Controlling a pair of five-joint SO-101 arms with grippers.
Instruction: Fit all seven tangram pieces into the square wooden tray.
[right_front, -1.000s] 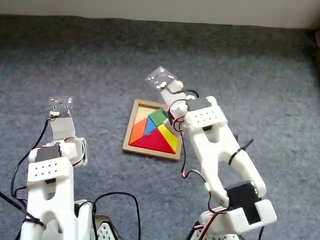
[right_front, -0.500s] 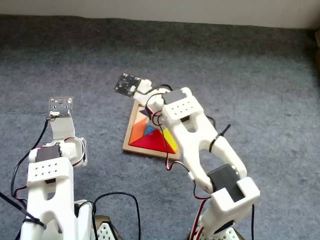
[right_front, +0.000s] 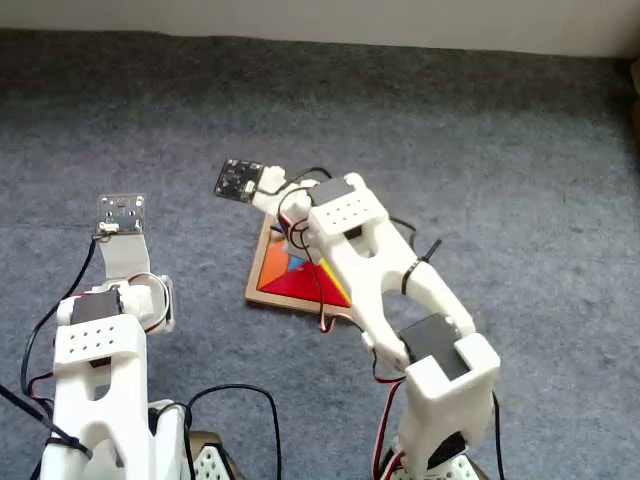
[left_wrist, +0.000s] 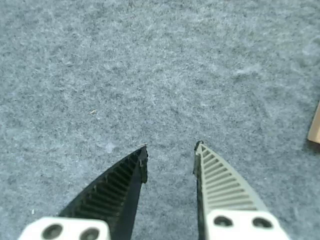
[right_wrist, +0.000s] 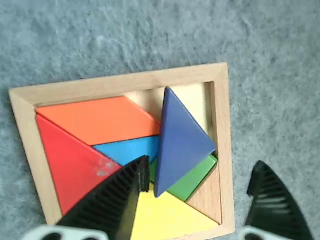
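**Tools.** The right gripper (right_wrist: 202, 162) hangs directly above the tray (right_wrist: 117, 82). Its jaws stand wide apart with nothing between them. The left gripper (left_wrist: 171, 147) is also apart and empty. It sits low over bare carpet (left_wrist: 150, 60), well to one side of the tray.

**Work piece.** The tray lies flat on the carpet under the right arm. Six pieces can be counted inside it:
- an orange piece (right_wrist: 95, 122)
- a red triangle (right_wrist: 67, 165)
- a light blue piece (right_wrist: 127, 150)
- a green piece (right_wrist: 192, 177)
- a yellow triangle (right_wrist: 165, 212)
- a dark blue triangle (right_wrist: 180, 140)

Whether a seventh lies beneath the black finger cannot be told.

The dark blue triangle appears unseated. It overlaps the edges of the green and light blue pieces, and one corner reaches toward the tray wall. Bare wood (right_wrist: 192, 97) is exposed in the corner past the green piece.

**Step in hand.** In the inspector's judgement the task is late in its course. The present step is seating the dark blue triangle, which seems to have been dropped in but not bedded.

**Next move.** The triangle likely needs turning or nudging toward the bare wood until it drops flush. A closed fingertip could push it, or the gripper could grip it again. The neighbouring pieces are loose, so a sideways shove may dislodge them.
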